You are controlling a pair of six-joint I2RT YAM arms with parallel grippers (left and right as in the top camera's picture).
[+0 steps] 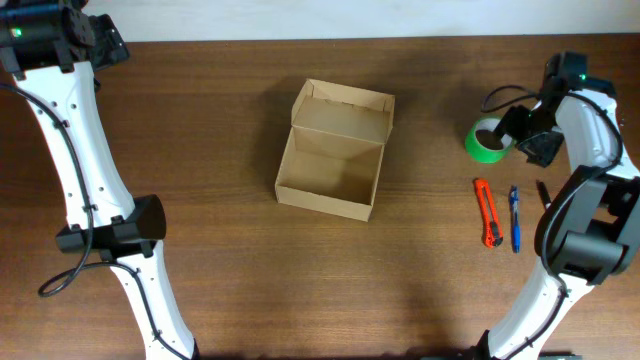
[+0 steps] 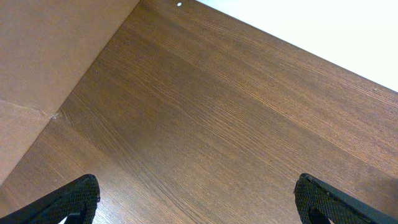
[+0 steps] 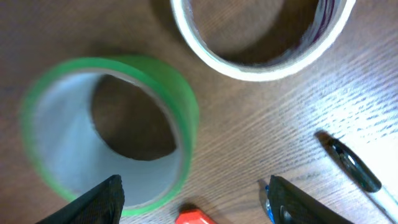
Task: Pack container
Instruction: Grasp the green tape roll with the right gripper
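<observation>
The container [image 1: 322, 200] is a brown cardboard box in the middle of the table, its flap lid standing open at the far side and nothing inside it. A green tape roll [image 1: 488, 140] lies at the right; it also shows in the right wrist view [image 3: 106, 130], with a white tape roll [image 3: 261, 62] beyond it. My right gripper [image 3: 196, 202] is open and empty, hovering just above the table beside the green roll; it also shows in the overhead view [image 1: 535, 140]. My left gripper [image 2: 199, 202] is open and empty over bare wood at the far left corner [image 1: 60, 40].
A red utility knife [image 1: 488, 212], a blue pen [image 1: 515, 218] and a black pen [image 1: 543, 192] lie in front of the green roll. The knife tip [image 3: 196, 218] shows at the bottom edge of the right wrist view. A plain tan surface [image 2: 43, 56] borders the table at left.
</observation>
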